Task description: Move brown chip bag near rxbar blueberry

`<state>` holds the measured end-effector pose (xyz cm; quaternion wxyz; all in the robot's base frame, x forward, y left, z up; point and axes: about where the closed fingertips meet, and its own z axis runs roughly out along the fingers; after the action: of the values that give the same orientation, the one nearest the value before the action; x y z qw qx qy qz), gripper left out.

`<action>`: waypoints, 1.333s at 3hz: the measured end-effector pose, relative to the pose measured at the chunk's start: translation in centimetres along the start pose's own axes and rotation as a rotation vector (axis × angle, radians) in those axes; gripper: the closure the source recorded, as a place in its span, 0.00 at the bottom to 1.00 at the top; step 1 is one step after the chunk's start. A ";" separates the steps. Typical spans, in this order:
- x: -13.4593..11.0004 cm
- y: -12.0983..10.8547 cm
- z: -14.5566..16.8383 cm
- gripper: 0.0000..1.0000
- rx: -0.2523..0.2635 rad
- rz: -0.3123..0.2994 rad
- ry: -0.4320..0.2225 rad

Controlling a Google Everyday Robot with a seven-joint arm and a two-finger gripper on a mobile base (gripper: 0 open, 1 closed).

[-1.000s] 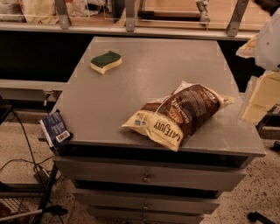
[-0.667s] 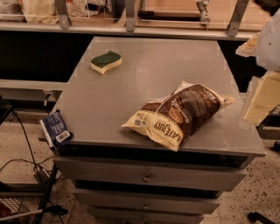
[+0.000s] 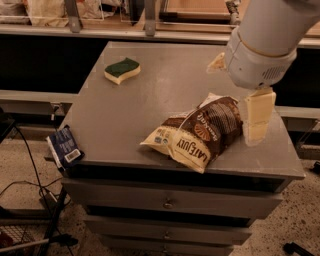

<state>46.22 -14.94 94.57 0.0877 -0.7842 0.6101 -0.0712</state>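
Note:
The brown chip bag lies on its side near the front right of the grey cabinet top, its "LATE JULY" end toward the front edge. My gripper hangs from the big white wrist just right of the bag's back end, well above the top. The rxbar blueberry, a small dark-blue bar with a white barcode label, sits at the cabinet's front left corner, overhanging the edge, far left of the bag.
A green-and-yellow sponge lies at the back left of the top. Drawers are below the front edge. A shelf with bags runs behind. Cables lie on the floor at the left.
My arm has swung in from the right edge and now stands over the back right of the top, with the gripper beside the bag. The bag, bar and sponge have not moved.

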 end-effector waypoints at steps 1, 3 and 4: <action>-1.0 -1.9 2.8 0.00 -0.121 -0.136 0.022; -0.4 -2.5 4.9 0.00 -0.115 -0.174 0.032; 1.5 -2.5 6.8 0.00 -0.125 -0.179 0.031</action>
<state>50.48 -15.45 88.53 0.0225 -0.8382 0.5423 -0.0529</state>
